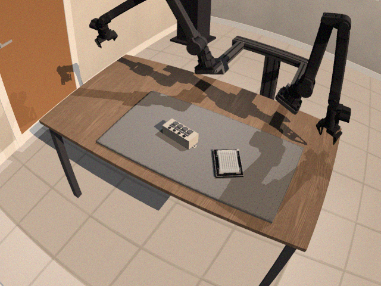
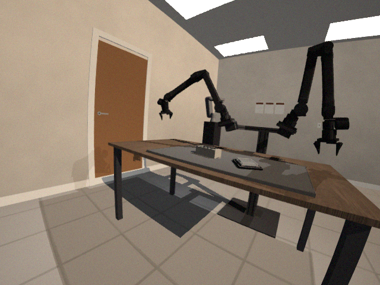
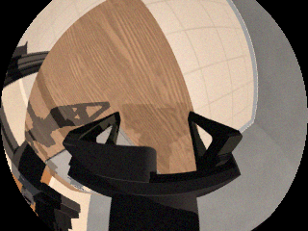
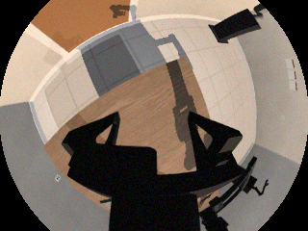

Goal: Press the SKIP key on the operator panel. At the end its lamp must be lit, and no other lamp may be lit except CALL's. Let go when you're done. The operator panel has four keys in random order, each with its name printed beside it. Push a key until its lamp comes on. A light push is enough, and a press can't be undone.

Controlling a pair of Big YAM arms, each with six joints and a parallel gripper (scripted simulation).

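Observation:
The operator panel (image 1: 177,140) (image 2: 208,152) is a beige box on the grey mat (image 1: 132,129) (image 2: 184,154). Four grey keys sit along its top, with a row of small dark round spots beside them. No lamp looks lit; the printed names are too small to read. My left gripper (image 1: 328,137) (image 2: 328,153) (image 3: 154,115) is open and empty, high at the table end on the right of the top and exterior views. My right gripper (image 1: 107,43) (image 2: 166,118) (image 4: 153,115) is open and empty, high at the opposite end, near the door. Neither touches the panel.
A black-framed block with a white ribbed top (image 1: 228,161) (image 2: 247,162) lies on the mat, to the right of the panel in the top and exterior views. The wooden table (image 1: 101,107) (image 2: 337,184) extends around the mat. Arm shadows cross the table and mat.

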